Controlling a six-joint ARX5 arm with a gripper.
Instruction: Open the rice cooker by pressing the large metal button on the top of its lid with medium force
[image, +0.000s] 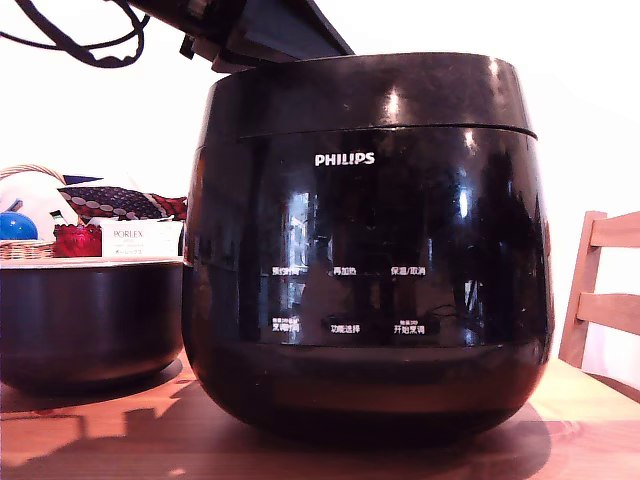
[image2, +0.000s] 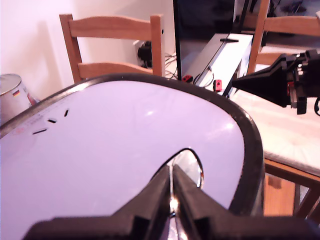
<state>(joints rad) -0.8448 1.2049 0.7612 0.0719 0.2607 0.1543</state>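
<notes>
The glossy black rice cooker (image: 370, 300) with white PHILIPS lettering fills the middle of the exterior view, and its lid (image: 370, 95) is down on the body. In the wrist view the lid's top (image2: 125, 150) is a wide pale, shiny surface with a black rim. A round metal button (image2: 192, 165) is set in it. My gripper (image2: 172, 175) is shut with nothing between its fingers, and its tips rest at the button's edge. From outside, only the gripper's dark body (image: 250, 40) shows above the lid's back left. Its tips are hidden there.
A lower plain black pot (image: 90, 320) stands at the exterior view's left, with a basket (image: 25, 250) and boxes behind. A wooden chair (image: 600, 290) is at the right. The wrist view shows another chair (image2: 112, 45), a second robot arm's black gripper and a metal can (image2: 12, 95).
</notes>
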